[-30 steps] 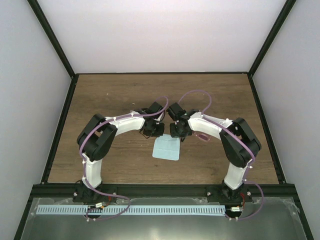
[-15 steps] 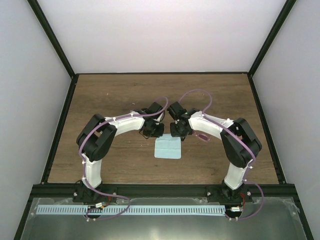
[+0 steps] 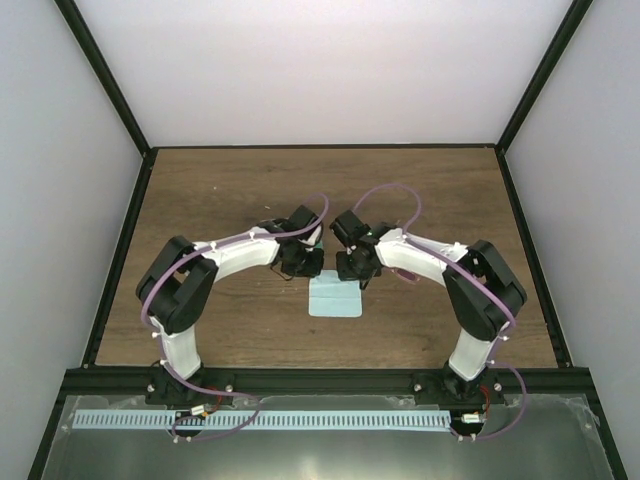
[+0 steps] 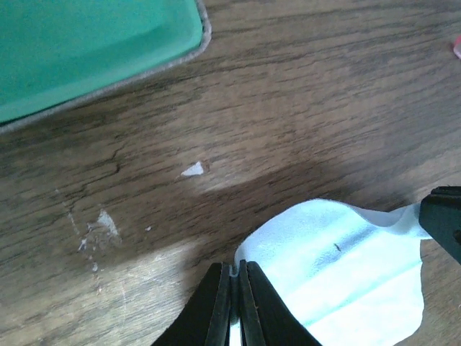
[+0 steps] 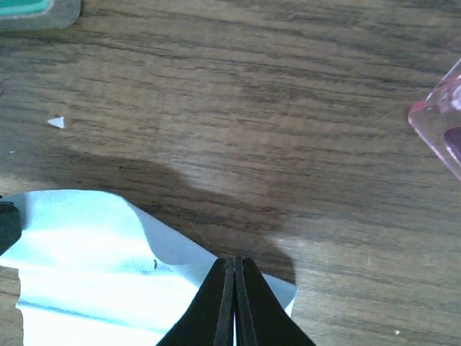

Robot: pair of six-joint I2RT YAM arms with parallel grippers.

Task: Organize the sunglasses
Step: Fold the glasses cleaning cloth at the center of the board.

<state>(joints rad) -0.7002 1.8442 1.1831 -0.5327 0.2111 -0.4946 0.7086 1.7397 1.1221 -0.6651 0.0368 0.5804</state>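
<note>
Right gripper [image 5: 234, 264] pinches cloth [image 5: 79, 252]; sunglasses [image 5: 441, 119] lie near, to its right.

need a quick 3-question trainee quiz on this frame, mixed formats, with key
1. True or false: the left gripper and the right gripper each pinch an edge of the blue cloth.
2. The lining of the case is: A red, B green, C black.
3. Fill in: the pink sunglasses lie on the ____, outside the case.
Key: 1 true; 2 B; 3 table.
</note>
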